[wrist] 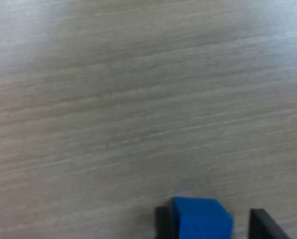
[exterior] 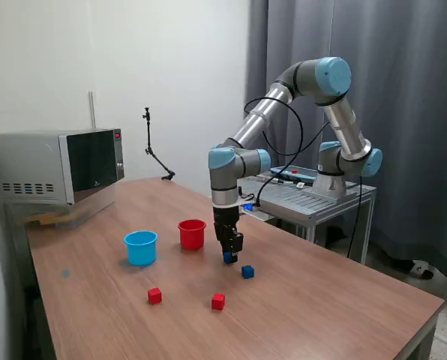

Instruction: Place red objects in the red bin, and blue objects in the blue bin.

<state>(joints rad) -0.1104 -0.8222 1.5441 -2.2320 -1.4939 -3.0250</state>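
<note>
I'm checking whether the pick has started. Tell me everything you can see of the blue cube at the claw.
The blue cube is a small, plain, dark blue block with a smooth matte look. It sits between the fingertips of the claw, which points straight down at the wooden table. The wrist view shows one dark finger against its side and the other standing apart. Whether it rests on the table or is just lifted cannot be told.

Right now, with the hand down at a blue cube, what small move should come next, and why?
Probably lift the blue cube. In the wrist view the cube sits between the fingers, with a gap showing on one side, but the hand has already been told to close. The light blue cup waits nearby.
</note>
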